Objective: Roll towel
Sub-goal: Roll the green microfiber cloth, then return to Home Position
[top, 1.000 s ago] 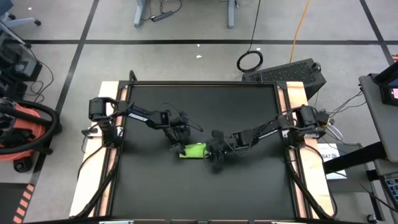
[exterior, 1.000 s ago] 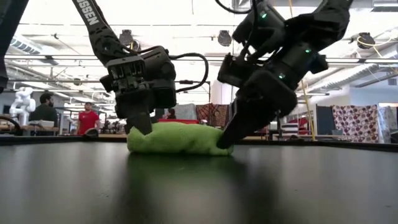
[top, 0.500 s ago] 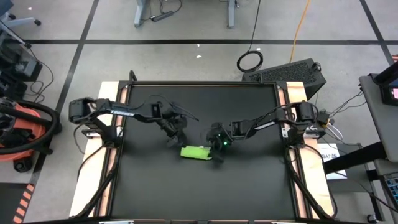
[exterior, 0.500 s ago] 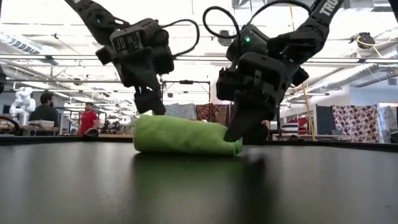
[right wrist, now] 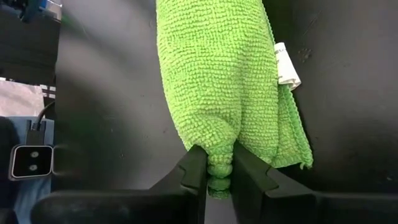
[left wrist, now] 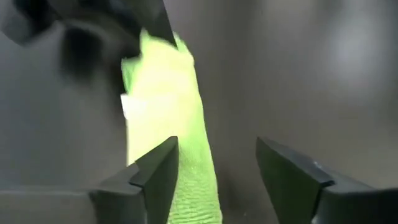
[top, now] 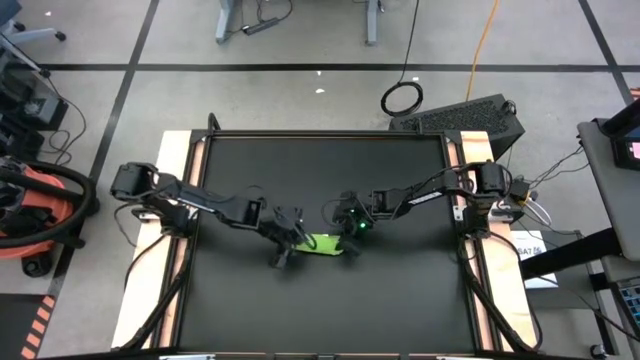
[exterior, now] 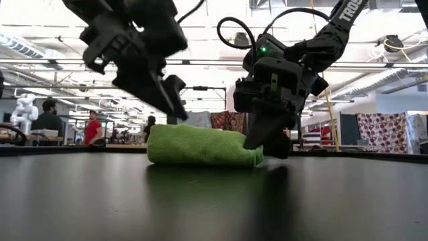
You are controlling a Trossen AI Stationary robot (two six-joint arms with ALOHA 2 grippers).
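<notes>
The towel (top: 322, 243) lies rolled into a soft, nubby lime-green log near the middle of the black table (top: 320, 300), a small white tag (right wrist: 286, 64) showing at one edge. The right gripper (right wrist: 217, 167) pinches the roll's end between nearly closed fingers. The left gripper (left wrist: 214, 165) hangs spread wide at the other end, holding nothing.
</notes>
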